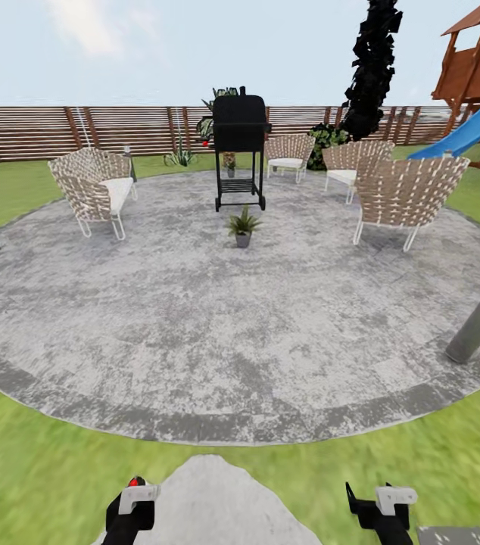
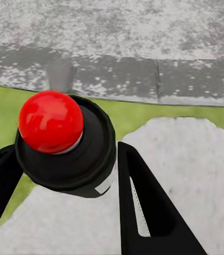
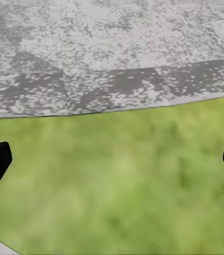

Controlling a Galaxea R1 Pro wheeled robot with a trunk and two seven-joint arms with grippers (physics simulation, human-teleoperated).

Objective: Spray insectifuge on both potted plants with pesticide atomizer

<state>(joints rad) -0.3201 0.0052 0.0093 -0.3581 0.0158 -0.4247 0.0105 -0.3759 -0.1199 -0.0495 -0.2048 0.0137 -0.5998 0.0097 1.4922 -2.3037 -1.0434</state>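
Left gripper jaws pinch the pesticide atomizer, red top up, carried low for the run in. Right gripper jaws spread wide, holding nothing. One potted plant sits on the patio before the grill; the second is probably the small one behind it.

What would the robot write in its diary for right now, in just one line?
phase: approaching patio | left gripper: holding pesticide atomizer | right gripper: open, empty | potted plant: ahead, by grill

Potted plant on patio before grill
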